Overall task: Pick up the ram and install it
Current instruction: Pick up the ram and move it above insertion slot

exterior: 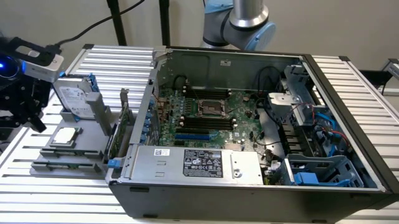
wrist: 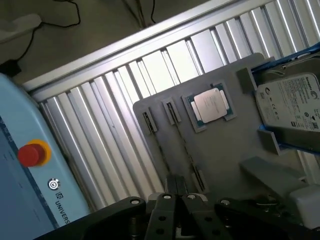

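Observation:
Two ram sticks stand on edge in clips on the grey parts tray [wrist: 240,145]; one ram stick [wrist: 182,145] runs up to my fingertips and the other ram stick [wrist: 156,145] lies parallel beside it. In the exterior view the ram [exterior: 65,152] shows as a thin green strip at the tray's front. My gripper [wrist: 176,186] hangs above the tray over the sticks' near ends, fingers pressed together and holding nothing. It hovers at the exterior view's far left as the gripper [exterior: 36,122]. The black motherboard slots [exterior: 206,122] lie inside the open computer case [exterior: 349,140].
On the tray also sit a square silver processor chip [wrist: 210,105] and a silver hard drive [wrist: 292,102] with blue rails. A light-blue pendant with a red button [wrist: 32,154] lies beside the ribbed aluminium table [wrist: 100,130]. The case holds a power supply [exterior: 193,163] and cables.

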Motion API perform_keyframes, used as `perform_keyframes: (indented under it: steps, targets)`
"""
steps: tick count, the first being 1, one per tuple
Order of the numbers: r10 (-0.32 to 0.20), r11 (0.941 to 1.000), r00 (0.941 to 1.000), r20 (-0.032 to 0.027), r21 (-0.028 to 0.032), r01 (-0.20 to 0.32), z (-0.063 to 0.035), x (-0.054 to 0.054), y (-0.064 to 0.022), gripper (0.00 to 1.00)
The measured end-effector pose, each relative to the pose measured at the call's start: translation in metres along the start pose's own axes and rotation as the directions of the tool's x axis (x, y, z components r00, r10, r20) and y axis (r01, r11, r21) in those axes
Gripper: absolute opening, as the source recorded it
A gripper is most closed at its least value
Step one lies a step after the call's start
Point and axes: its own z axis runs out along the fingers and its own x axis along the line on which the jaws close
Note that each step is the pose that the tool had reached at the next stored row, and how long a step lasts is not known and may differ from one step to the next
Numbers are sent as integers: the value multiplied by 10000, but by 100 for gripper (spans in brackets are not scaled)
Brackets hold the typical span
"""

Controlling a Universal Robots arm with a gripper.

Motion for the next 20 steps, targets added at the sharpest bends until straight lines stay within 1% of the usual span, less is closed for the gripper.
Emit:
perform_keyframes:
  steps: [4,6,7,9,11,13,18,20]
  targets:
    - [-669,9977,9978,-10,128,669,12,-1,0,11]
    - [-1024,9945,9947,-15,196,1024,18,-1,0,11]
    - [-1202,9925,9927,-15,215,1202,22,0,0,11]
    - [-1558,9875,9878,-12,225,1558,33,0,0,11]
    - [-1921,9811,9814,-5,230,1921,48,-1,1,11]
    - [-2277,9735,9737,1,235,2276,64,-1,2,11]
    - [-3061,9517,9520,15,244,3060,98,-1,2,11]
    - [-3244,9456,9459,17,241,3243,108,1,2,11]
